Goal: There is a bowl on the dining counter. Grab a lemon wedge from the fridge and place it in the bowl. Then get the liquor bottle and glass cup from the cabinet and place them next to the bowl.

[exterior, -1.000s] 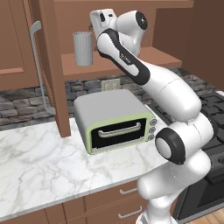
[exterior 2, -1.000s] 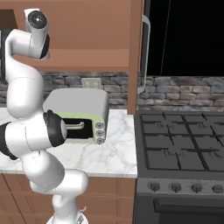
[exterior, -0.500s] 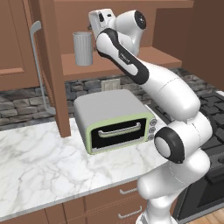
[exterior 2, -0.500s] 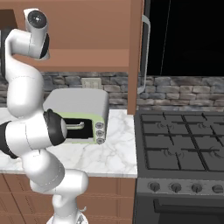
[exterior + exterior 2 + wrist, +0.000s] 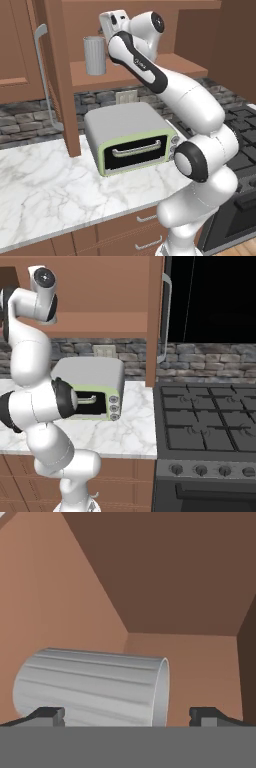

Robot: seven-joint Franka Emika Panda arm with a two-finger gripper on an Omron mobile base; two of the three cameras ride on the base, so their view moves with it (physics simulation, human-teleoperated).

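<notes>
Nearest the camera, the fingers (image 5: 127, 716) are standing spread wide and released, one tip (image 5: 47, 714) overlapping the cup's (image 5: 92, 687) ribbed side and the other tip out past its rim, so only part of the cup is lying between them. In my judgement that is the main risk: closing from here could catch the cup off-centre, near the mouth, and pinch it askew or push it along the shelf (image 5: 135, 74) (the hand view is rolled, so the cup only looks as if it were lying down; it is standing upright on the shelf in the left base view). A further push forward could also knock it over toward the cabinet's (image 5: 170, 572) back wall.

Around the cup, room is tight. It is standing near the cabinet's left side wall (image 5: 59, 75), and the hand is coming in from its right, just beside it. To the cup's right the shelf is running bare and open. Below the cup, the toaster oven (image 5: 131, 136) is sitting on the counter (image 5: 45, 185), so pulling straight out before lowering looks safest. Behind the cup, the back wall is leaving little depth.
</notes>
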